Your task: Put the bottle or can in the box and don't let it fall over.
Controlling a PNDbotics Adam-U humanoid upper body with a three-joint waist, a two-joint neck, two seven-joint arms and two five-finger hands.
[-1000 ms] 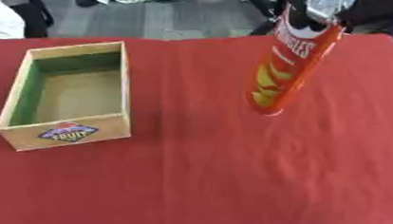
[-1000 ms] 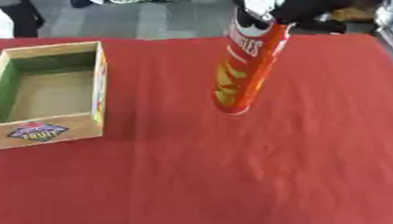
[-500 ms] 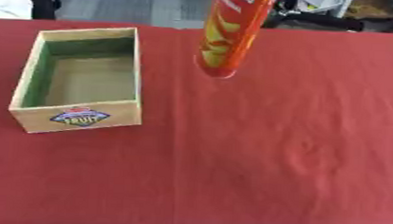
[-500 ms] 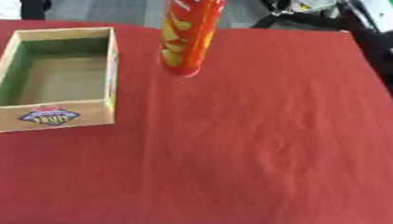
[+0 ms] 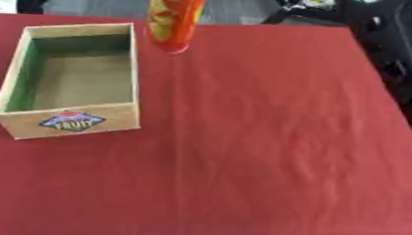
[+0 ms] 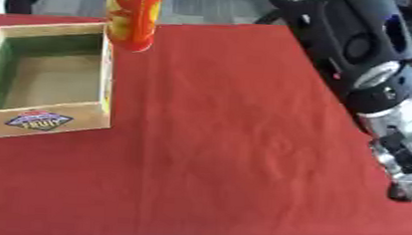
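Note:
A tall red and yellow can (image 5: 175, 18) hangs upright above the red tablecloth, and its top runs off the upper edge of the view. Its lower end is just right of the far right corner of the wooden box (image 5: 68, 124), not over the box's inside. The box is open on top, green inside, holds nothing and has a fruit label on its front wall. My right arm (image 6: 361, 51) comes in from the right and climbs out past the top edge. The hand holding the can is hidden above the picture. My left hand shows nowhere.
The red tablecloth (image 5: 269, 142) covers the whole table, with its front edge along the bottom of the view. Grey floor and dark chair parts (image 5: 293, 3) lie beyond the far edge. My black and silver right forearm (image 6: 391, 147) hangs over the table's right side.
The can has travelled left, from the middle of the table to right beside the box's far right corner. The head has also tilted, and my right arm now shows on the right.

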